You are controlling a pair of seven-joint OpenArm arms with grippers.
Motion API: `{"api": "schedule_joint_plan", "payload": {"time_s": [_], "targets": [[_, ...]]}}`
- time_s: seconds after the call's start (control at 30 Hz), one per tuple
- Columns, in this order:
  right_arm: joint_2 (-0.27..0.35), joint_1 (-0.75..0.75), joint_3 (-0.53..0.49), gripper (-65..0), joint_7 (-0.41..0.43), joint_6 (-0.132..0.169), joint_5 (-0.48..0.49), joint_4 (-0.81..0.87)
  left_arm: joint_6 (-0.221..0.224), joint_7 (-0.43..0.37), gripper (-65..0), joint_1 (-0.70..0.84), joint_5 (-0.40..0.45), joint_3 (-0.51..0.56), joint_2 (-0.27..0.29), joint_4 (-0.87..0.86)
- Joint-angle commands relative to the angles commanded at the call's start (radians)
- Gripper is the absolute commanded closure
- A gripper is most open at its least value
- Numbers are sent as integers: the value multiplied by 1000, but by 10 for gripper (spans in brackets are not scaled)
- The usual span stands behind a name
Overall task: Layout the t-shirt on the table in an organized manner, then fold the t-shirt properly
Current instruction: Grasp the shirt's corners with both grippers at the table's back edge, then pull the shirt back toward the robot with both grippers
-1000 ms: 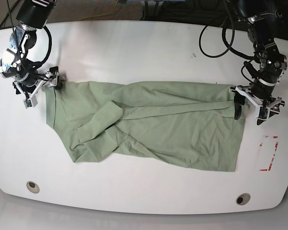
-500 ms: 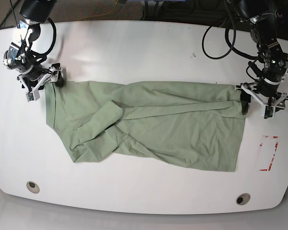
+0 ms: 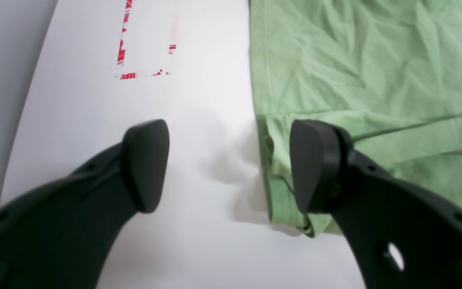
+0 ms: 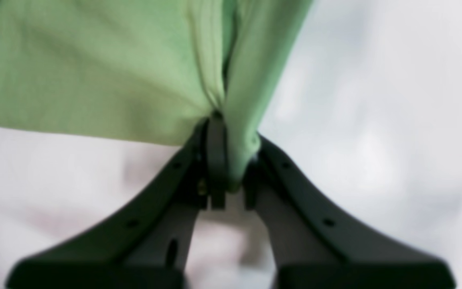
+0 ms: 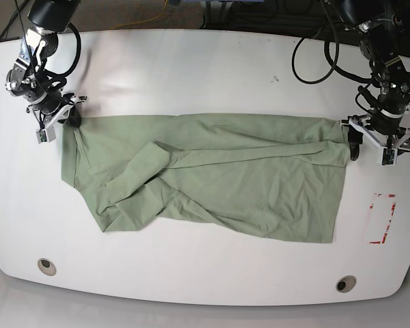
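The t-shirt [image 5: 219, 178], pale sage-green and creased, lay spread lengthwise across the middle of the white table [image 5: 205, 68], one sleeve folded diagonally over its body and a long ridge running toward the far corner. The right gripper [image 4: 227, 160] pinched a bunched corner of the cloth between closed fingers. The left gripper [image 3: 227, 164] hung with fingers wide apart at the shirt's opposite edge, near red tape marks [image 3: 142, 74].

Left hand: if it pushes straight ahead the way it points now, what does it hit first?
Probably the t-shirt. The left hand is open, straddling the shirt's edge: one finger sits over cloth, the other over bare table. Farther ahead lie the red tape marks. Height above the cloth is unclear.
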Motion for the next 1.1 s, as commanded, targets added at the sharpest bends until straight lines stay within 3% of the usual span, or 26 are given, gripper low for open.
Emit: {"api": "schedule_joint_plan", "payload": {"time_s": [0.13,0.27,0.8,1.1], "targets": [[-3,0,0,0,-2,0,0,0,-32,18,-445,21,0,29,2,0],[-3,-2,0,0,-2,0,0,0,-122,69,-445,37,-2,44,3,2],[-5,-2,0,0,-2,0,0,0,-122,66,-445,69,-2,43,28,-87],[-5,-2,0,0,-2,0,0,0,-122,-29,-445,52,2,46,26,-199]]}}
